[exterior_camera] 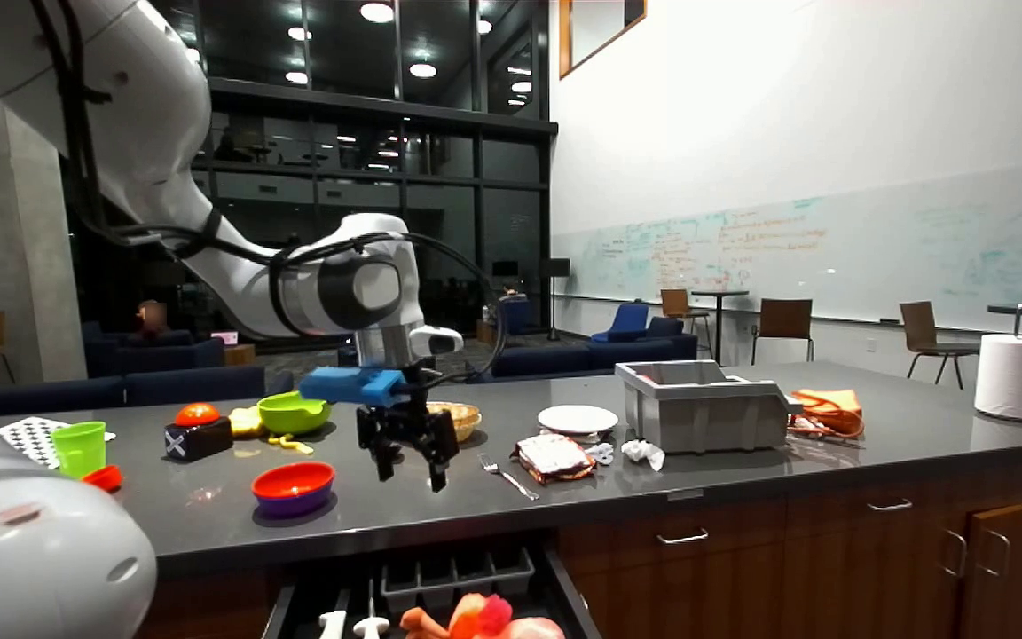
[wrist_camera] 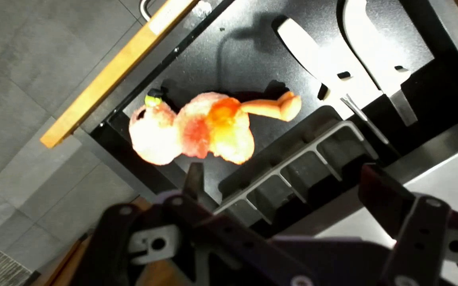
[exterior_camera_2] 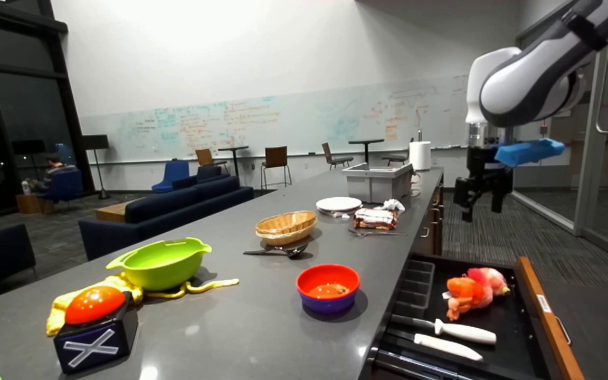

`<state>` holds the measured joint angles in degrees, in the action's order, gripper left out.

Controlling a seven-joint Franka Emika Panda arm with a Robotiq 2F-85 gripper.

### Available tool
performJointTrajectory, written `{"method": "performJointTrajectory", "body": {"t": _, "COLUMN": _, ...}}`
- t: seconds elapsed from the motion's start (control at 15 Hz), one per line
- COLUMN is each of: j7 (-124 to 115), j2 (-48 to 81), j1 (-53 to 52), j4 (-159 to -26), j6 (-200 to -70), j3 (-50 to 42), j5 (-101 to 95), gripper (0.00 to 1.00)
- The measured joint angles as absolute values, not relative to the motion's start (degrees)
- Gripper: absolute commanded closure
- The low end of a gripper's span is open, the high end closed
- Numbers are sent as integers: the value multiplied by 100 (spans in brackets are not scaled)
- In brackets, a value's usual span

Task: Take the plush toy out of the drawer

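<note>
The plush toy (exterior_camera_2: 476, 289) lies in the open drawer (exterior_camera_2: 553, 327), toward its far end in an exterior view, right of the grey divided tray (exterior_camera_2: 415, 289). Your gripper (exterior_camera_2: 481, 209) hangs higher up, jaws spread wide with nothing between. Expect the toy to be light, squashy and hard to harm, its fuzz giving decent friction. Take hold across the rounded middle (wrist_camera: 213, 129), clear of the nearer white-handled utensils (exterior_camera_2: 465, 331), rather than by the thin orange limb (wrist_camera: 266, 108), which would likely twist.

Plush toy (wrist_camera: 197, 131), pink and orange, lying inside drawer (exterior_camera_2: 551, 322); drawer wooden-fronted, open, dark within.
</note>
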<state>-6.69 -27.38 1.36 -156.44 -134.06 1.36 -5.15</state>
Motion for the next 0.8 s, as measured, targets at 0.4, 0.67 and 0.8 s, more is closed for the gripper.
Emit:
{"method": "performJointTrajectory", "body": {"t": 0.4, "j7": -2319, "j2": -2288, "j1": 437, "j4": -15912, "j6": -14184, "j3": 478, "j5": -678, "gripper": 0}}
{"method": "performJointTrajectory", "body": {"t": 0.67, "j7": -2306, "j2": -2281, "j1": 437, "j4": -15895, "j6": -14179, "j3": 477, "j5": -677, "gripper": 0}}
{"method": "performJointTrajectory", "body": {"t": 0.8, "j7": -2306, "j2": -2278, "j1": 437, "j4": -15894, "j6": -14178, "j3": 477, "j5": -677, "gripper": 0}}
